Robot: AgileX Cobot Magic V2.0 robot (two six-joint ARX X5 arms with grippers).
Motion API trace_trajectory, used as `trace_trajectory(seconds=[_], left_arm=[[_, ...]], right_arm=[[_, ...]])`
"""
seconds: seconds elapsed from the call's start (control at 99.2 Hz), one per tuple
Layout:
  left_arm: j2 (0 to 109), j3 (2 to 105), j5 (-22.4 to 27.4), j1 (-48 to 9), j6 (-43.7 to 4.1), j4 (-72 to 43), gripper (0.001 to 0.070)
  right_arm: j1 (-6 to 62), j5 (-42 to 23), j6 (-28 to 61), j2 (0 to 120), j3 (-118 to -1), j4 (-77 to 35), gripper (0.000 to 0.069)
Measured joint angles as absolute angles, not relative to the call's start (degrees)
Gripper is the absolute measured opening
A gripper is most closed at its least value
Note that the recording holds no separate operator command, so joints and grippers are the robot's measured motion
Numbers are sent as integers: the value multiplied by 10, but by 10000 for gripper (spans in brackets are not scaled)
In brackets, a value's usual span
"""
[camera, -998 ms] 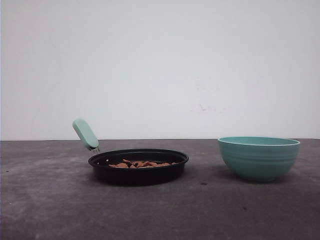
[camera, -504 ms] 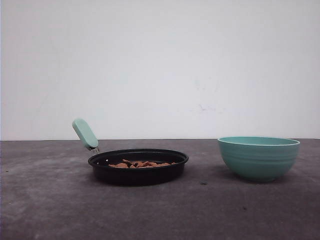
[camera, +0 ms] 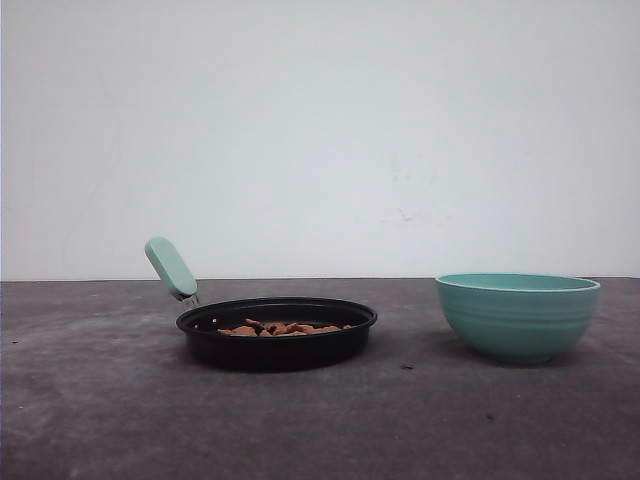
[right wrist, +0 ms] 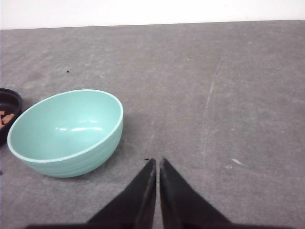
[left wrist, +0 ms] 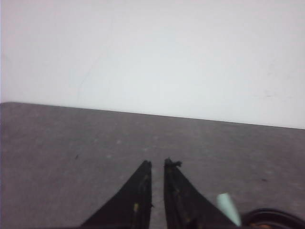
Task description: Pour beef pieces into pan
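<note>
Beef pieces (camera: 280, 328) heaped inside pan (camera: 276, 334), orange-brown chunks showing just below rim in front view. Pan flat on grey table (camera: 100, 420), left of centre; mint-green handle (camera: 170, 267) angled up and to the left from back rim. Teal bowl (camera: 518, 315) upright on table to the right of pan, well apart from it, inside looks bare in right wrist view (right wrist: 66, 131).

Left gripper (left wrist: 156, 164): fingers nearly together, narrow slit btwn tips, clenched on nothing, hanging over bare table. Handle tip (left wrist: 228, 208) and a bit of pan rim (left wrist: 271, 217) visible near the fingers in left wrist view, apart from them.

Right gripper (right wrist: 155, 161): also clenched, tips almost touching, nothing btwn them, above table just beside bowl, not touching it. Edge of pan (right wrist: 10, 109) w/ a few beef chunks (right wrist: 5, 118) seen to the left of bowl in same view.

Small dark specks on table near bowl and pan in front view; too small to tell what.
</note>
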State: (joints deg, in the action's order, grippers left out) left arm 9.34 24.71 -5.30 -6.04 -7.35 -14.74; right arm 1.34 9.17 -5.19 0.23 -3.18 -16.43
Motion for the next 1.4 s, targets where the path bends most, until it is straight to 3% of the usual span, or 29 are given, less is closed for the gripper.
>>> trace_trajectory(seconds=[0.181, 0.494, 0.635, 0.907, 1.402], left_arm=[[2, 92, -41, -22, -124, -115, 23], [3, 27, -16, 9, -129, -131, 23], [2, 23, 19, 9, -111, -115, 22], [2, 23, 19, 9, -81, -115, 22], [2, 23, 19, 9, -79, -115, 22]], right_arm=[[13, 91, -51, 2, -32, -164, 11], [13, 90, -49, 3, -32, -164, 11], [13, 90, -49, 3, -32, -162, 11], [13, 90, -49, 3, -32, -161, 11], [13, 90, -49, 3, -32, -160, 11]])
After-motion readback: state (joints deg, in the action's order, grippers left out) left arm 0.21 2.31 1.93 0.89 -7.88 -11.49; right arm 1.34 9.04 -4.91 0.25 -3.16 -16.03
